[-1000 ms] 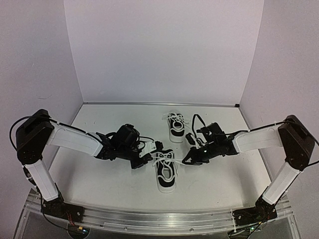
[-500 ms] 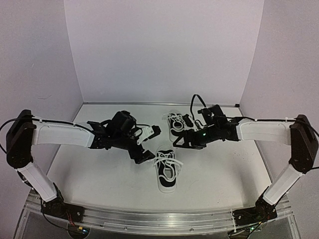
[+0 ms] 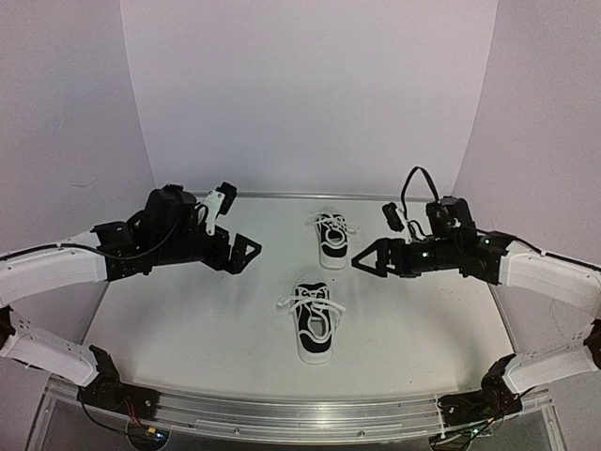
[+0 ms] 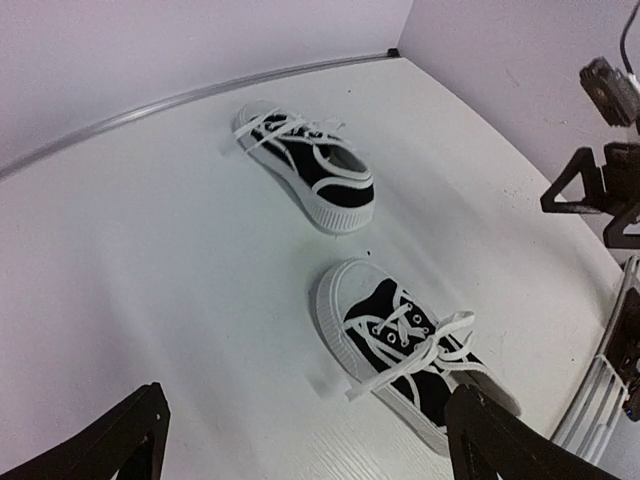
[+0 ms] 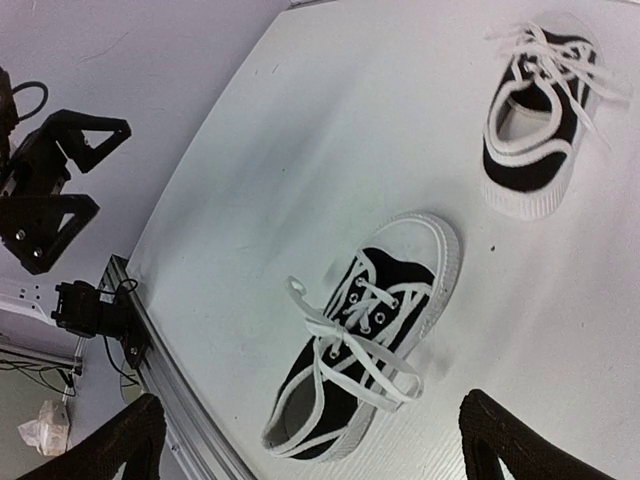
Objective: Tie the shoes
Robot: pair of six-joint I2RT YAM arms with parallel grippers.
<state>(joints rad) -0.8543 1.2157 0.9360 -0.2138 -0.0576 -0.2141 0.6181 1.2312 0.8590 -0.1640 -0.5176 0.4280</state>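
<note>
Black shoes (image 3: 313,329), 2 on white table (image 3: 207,324), left gripper (image 3: 236,225) and right gripper (image 3: 372,237) spread wide, empty, either side

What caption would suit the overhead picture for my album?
Open left claw and open right claw flank the near sneaker and far sneaker.

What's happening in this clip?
Two small black sneakers with white rubber soles sit on the white table: the near sneaker and the far sneaker. The left gripper and right gripper hover open on either side, holding nothing. The near sneaker's white laces lie crossed over its tongue.
</note>
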